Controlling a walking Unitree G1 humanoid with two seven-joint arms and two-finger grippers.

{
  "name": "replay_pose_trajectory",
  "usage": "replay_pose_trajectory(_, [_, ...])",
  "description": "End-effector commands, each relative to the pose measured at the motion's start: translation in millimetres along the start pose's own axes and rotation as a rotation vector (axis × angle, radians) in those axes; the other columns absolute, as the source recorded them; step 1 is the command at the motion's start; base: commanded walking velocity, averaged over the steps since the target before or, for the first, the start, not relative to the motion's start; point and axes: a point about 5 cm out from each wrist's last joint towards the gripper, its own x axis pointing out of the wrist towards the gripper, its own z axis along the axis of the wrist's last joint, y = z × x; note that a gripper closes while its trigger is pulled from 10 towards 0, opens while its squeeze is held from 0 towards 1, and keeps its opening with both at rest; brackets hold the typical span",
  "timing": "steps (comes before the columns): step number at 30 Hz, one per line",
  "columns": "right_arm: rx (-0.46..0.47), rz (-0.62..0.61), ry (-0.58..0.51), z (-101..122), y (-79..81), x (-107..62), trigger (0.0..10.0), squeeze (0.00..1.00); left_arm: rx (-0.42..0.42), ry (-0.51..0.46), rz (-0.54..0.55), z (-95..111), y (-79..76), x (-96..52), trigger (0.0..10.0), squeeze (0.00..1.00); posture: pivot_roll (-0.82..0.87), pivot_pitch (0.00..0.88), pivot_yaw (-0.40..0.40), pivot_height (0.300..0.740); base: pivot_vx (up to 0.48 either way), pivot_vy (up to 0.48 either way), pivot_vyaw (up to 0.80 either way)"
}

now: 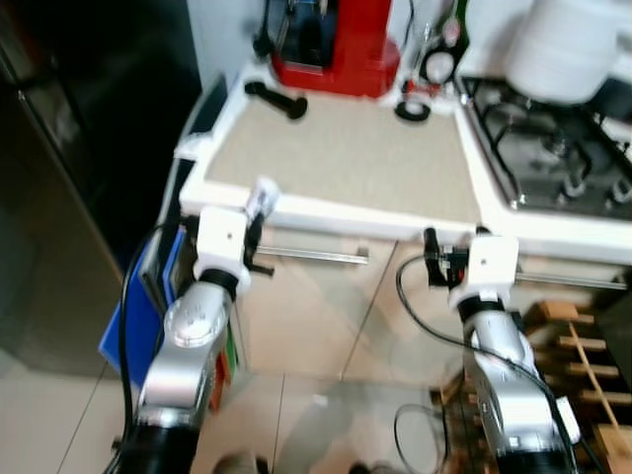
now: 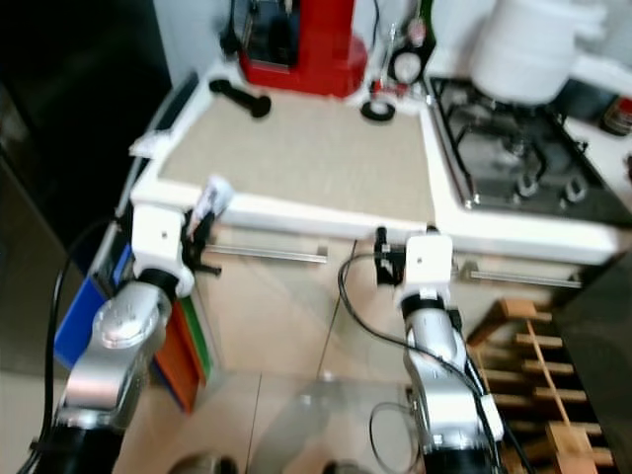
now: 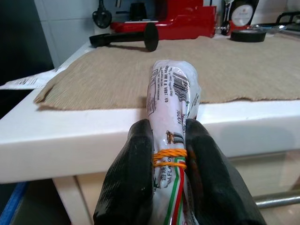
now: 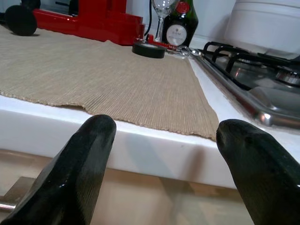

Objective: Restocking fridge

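holding: left gripper (image 3: 169, 164) was clamped on a white packet (image 3: 172, 91) tied with an orange band, at the counter's front left corner
packet: it stuck up over the white counter (image 1: 336, 213) edge, beside the beige mat (image 1: 341, 156)
right gripper (image 4: 168, 154): fingers stood wide apart, gripping nothing, just before the front edge
far edge: red appliance (image 1: 336, 44), black tape roll (image 4: 148, 49)
right side: gas hob (image 1: 558, 153), white pot (image 1: 573, 44)

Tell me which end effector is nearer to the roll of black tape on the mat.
Right. The right end effector sits at the counter edge roughly in line with the black tape; the left end effector, clamping a white packet, is further off toward the counter's left corner.
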Motion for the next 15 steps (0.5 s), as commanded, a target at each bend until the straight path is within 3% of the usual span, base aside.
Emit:
replay_pose_trajectory(1, [-0.007,-0.002,-0.01,0.7,0.5,-0.4,10.0,0.0,-0.003,-0.002,0.0,-0.2,1.8,1.5,10.0,0.0,0.17,0.023,-0.013,0.74,0.0,0.0,0.0])
replay_pose_trajectory(6, [-0.011,-0.003,-0.006,0.2,0.2,-0.4,10.0,0.0,-0.013,0.002,-0.006,-1.0,0.3,3.4,10.0,0.0,0.16,0.024,-0.011,0.74,0.0,0.0,0.0])
replay_pose_trajectory(8, [-0.011,-0.004,-0.001,-0.8,-0.2,-0.4,10.0,0.0,-0.015,0.001,-0.009,-0.8,-0.6,4.1,10.0,0.0,0.16,0.025,-0.01,0.74,0.0,0.0,-0.63])
replay_pose_trajectory(12, [-0.01,-0.016,-0.013,-0.4,-1.2,-0.4,10.0,0.0,-0.02,0.005,-0.006,-2.1,-0.6,4.6,10.0,0.0,0.16,0.025,-0.009,0.74,-0.263,0.0,-0.69])
replay_pose_trajectory(15, [0.012,-0.036,-0.017,-1.1,-2.3,-0.7,10.0,0.0,-0.017,0.013,0.001,-5.7,1.9,6.2,10.0,0.0,0.16,0.016,0.009,0.74,-0.268,0.0,0.0])
